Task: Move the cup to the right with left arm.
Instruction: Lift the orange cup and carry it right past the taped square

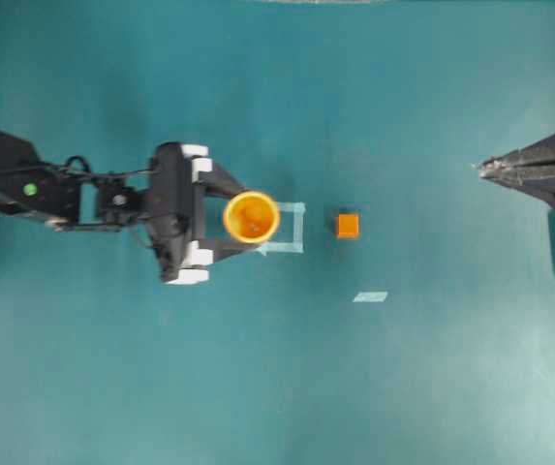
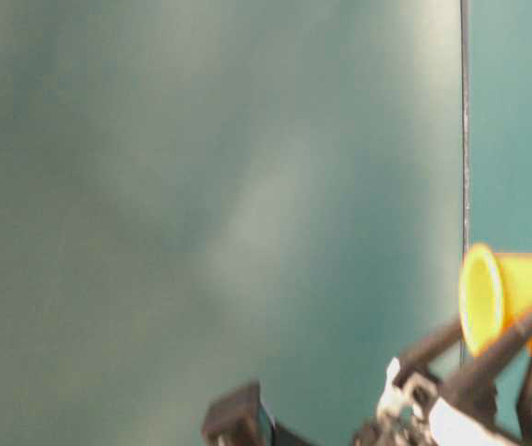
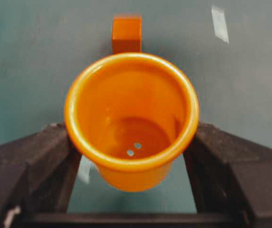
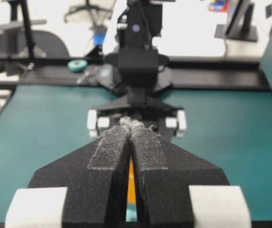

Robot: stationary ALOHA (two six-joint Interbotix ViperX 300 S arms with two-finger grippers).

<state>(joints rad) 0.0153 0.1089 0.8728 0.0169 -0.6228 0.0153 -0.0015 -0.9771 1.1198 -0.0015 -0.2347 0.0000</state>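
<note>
- The left gripper (image 1: 243, 217) stands wide around the cup (image 1: 252, 216), one finger (image 3: 36, 156) on each side of it. In the left wrist view both fingers lie against the cup's wall just under the rim, so the cup is grasped between them.
- The cup is upright, mouth up, with two small holes in its bottom. Seen from overhead it sits at the left edge of a pale tape square (image 1: 292, 229) on the teal desk (image 1: 277, 387).
- The left arm (image 1: 83, 194) reaches in level from the left edge of the desk, wrist straight, fingers pointing toward the cup's right.
- A small orange cube (image 1: 348, 226) lies on the desk just right of the cup, past the tape square and apart from it, in line with the gripper's reach.
- A loose strip of tape (image 1: 371, 296) lies right of the cup and a little nearer the lower edge.
- Beyond the cube, bare desk runs on to the right gripper (image 1: 480, 169), which is clenched, its fingers pressed together, holding nothing, near the desk's right edge, well apart from the cup.
</note>
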